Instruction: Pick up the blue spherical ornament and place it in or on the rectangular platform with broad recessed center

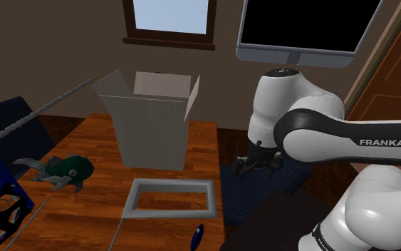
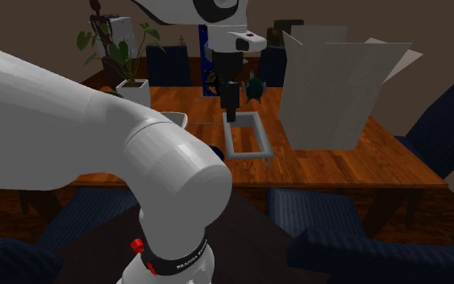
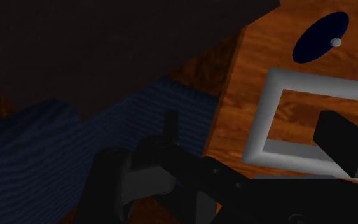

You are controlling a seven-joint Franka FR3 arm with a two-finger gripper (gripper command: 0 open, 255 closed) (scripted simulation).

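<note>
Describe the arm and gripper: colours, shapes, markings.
The arm has glossy white rounded shells with dark bands at the joints. One dark band carries white FRANKA lettering, cut off at the picture's edge. A small red ring sits beside a black collar with fine white text. The gripper is all black, with two fingers under a white housing.

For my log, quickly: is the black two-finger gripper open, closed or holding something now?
black two-finger gripper: open; the dark blue ornament lies apart on the brown wooden table.
</note>
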